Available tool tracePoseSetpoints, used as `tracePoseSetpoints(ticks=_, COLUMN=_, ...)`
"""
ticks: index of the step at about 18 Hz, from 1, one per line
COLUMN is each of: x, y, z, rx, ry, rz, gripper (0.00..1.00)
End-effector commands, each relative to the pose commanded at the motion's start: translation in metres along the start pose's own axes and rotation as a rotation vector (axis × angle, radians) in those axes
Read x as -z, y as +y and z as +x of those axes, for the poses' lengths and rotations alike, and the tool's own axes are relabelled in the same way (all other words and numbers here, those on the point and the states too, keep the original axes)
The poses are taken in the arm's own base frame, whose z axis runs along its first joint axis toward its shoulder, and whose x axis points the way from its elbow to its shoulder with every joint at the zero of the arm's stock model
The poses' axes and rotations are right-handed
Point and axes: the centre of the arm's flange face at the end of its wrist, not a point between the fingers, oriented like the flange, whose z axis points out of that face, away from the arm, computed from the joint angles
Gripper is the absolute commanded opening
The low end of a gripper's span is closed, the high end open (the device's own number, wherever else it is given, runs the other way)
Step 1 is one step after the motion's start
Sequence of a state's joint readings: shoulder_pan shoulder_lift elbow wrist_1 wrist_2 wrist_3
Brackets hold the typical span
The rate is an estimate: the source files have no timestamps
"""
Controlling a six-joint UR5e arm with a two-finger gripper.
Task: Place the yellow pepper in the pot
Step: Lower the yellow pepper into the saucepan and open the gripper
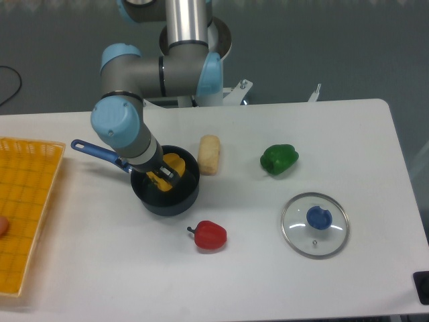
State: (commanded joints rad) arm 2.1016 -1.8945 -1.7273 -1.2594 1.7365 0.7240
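1. While the arm leans over the left-centre of the table point(375, 134), the gripper point(163, 176) is being lowered over the pot point(181, 200), fingers pinched narrow on the yellow pepper point(170, 169).
2. Yellow pepper is over the pot's opening, toward the back wall, partly hidden by the dark fingers; whether it reaches below the rim cannot be told.
3. Pot stands upright on the table, round and dark, with its blue handle point(97, 152) pointing left and slightly back; part of the handle is hidden under the arm's wrist.
4. Arm's big blue-capped joint point(115, 121) hangs above the handle, just left of the pot.
5. Pale corn-like piece point(209, 155) lies just beside the pot on its right, lengthwise front to back, apparently not touching the rim.
6. Red pepper point(210, 235) lies in front of the pot, slightly right, stem pointing left, near but apart from it.
7. Green pepper point(279, 159) sits right of the pale piece, well apart from the pot.
8. Glass lid point(314, 225) with a blue knob lies flat on the table, in front of the green pepper, toward the right.
9. Yellow mesh tray point(27, 208) lies at the left edge, cut off by the frame; a small reddish thing shows at its left edge, too little visible to name.
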Motion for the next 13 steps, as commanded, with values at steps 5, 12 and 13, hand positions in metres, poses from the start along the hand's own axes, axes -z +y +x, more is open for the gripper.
tracePoseSetpoints(ticks=5, x=-0.007, y=-0.009, z=0.007, rx=0.004, ry=-0.004, rz=-0.012, gripper=0.44)
tracePoseSetpoints(ticks=12, x=-0.016, y=-0.02, z=0.009, rx=-0.006, ry=-0.028, rz=-0.011, gripper=0.45)
tracePoseSetpoints(ticks=13, x=-0.017, y=-0.02, z=0.009, rx=-0.006, ry=-0.028, rz=-0.014, gripper=0.45)
